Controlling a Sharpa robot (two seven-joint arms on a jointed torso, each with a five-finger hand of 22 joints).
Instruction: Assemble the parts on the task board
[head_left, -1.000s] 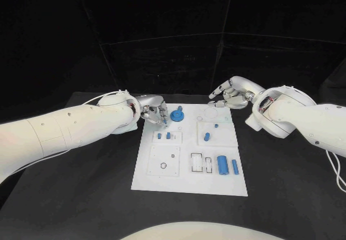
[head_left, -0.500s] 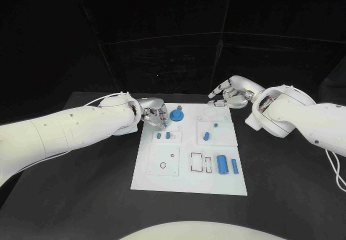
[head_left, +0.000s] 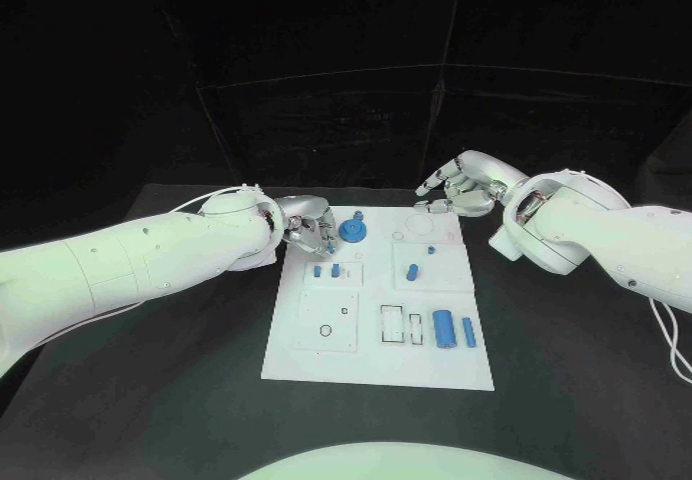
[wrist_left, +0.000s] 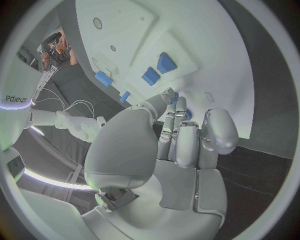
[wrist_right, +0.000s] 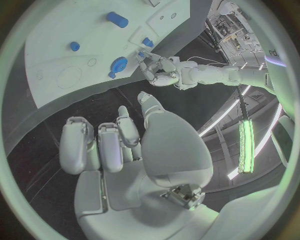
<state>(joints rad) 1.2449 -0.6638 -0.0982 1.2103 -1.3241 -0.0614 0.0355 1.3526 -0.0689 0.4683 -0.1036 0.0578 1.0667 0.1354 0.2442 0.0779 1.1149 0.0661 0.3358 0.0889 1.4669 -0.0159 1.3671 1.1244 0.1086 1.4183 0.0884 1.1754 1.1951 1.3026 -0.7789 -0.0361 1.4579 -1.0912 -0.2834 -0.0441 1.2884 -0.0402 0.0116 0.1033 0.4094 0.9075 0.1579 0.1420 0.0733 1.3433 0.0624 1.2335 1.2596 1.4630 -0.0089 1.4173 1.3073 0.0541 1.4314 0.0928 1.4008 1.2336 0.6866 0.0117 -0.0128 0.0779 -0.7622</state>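
The left hand (head_left: 307, 232) has its fingers curled down over the small blue pieces (head_left: 327, 270) on the white plastic task board (head_left: 378, 355); whether they pinch one I cannot tell. The right hand (head_left: 459, 190) hovers with fingers loosely spread, holding nothing. The left should lower slowly and straight

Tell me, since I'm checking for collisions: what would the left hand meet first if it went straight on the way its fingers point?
Probably the small blue pegs standing on the white task board just beyond the left hand's fingertips, though depth is unclear.
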